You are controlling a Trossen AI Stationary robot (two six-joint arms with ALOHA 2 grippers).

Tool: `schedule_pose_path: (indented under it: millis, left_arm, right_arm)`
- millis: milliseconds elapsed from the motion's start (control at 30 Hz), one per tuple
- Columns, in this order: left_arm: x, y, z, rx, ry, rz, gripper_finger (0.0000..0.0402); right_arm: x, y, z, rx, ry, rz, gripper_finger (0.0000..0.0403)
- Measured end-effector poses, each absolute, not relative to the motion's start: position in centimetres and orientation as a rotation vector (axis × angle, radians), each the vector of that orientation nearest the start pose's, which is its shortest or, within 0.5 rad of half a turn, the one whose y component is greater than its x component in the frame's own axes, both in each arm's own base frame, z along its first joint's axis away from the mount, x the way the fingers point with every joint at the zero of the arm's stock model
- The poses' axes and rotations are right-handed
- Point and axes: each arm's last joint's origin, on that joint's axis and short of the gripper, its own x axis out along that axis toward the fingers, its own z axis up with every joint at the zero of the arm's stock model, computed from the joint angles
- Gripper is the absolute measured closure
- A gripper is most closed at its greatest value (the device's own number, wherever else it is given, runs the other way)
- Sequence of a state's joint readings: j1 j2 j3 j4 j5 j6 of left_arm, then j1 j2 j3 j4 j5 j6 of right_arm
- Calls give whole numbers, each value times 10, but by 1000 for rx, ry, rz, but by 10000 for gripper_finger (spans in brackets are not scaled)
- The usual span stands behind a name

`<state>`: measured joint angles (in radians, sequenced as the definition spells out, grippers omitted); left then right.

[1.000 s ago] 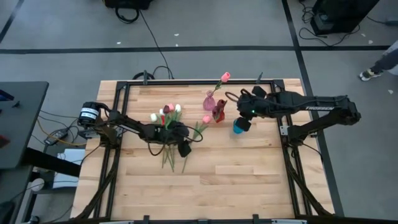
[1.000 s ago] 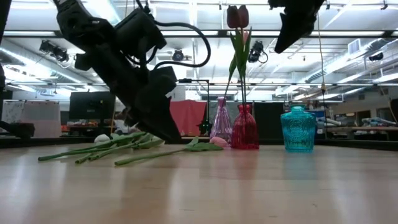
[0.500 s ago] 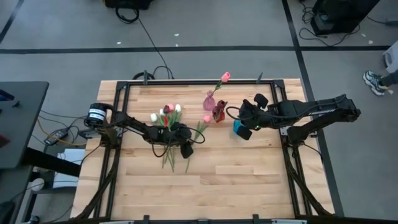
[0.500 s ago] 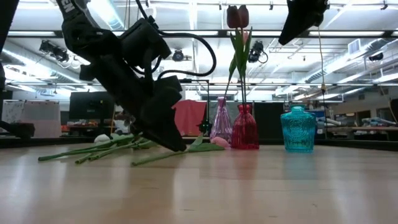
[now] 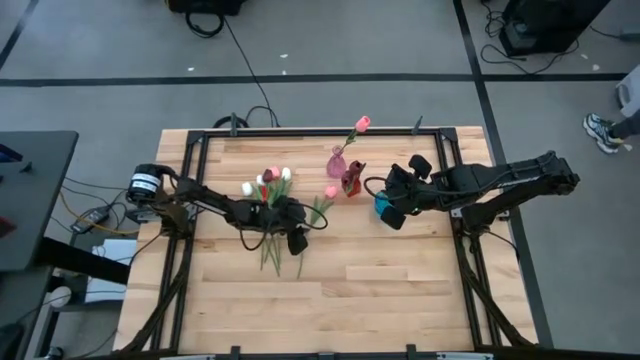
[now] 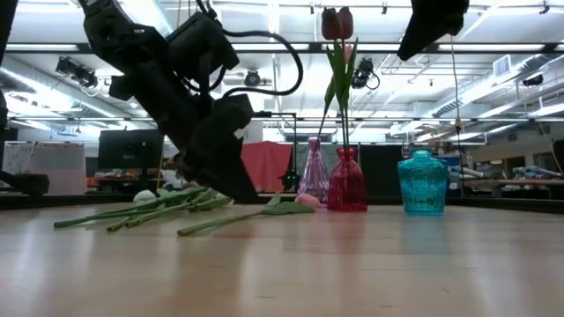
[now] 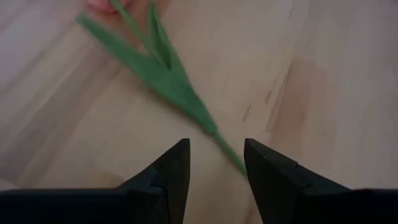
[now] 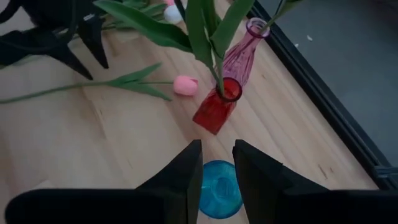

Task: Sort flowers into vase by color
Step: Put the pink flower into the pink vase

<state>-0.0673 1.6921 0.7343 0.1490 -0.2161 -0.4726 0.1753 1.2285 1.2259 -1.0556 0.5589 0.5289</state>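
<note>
Left gripper [image 7: 214,163]: low over the table [image 5: 400,290], fingers parted narrowly astride the stem of a pink tulip [image 8: 185,85] lying flat, not clamped on it. Remaining loose flowers [image 5: 268,185]: heaped just beside, near the left arm. Right gripper [image 8: 216,163]: narrowly open, empty, above the blue vase [image 8: 220,189]. Red vase [image 8: 215,107] with 2 dark tulips and pink vase [image 8: 244,50] with 1 pink tulip: upright, adjacent.

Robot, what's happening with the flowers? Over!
Left end effector open over pink tulip's stem. Right end effector open above teal vase. Nothing blocking.
</note>
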Motion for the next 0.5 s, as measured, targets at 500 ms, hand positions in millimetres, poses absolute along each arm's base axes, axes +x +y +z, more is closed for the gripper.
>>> schedule_pose_path:
  millis: [500]
  left_arm:
    - [315, -18, 107, -264, 792, 297, 272]
  right_arm:
    - [232, 29, 327, 136, 850, -554, 299]
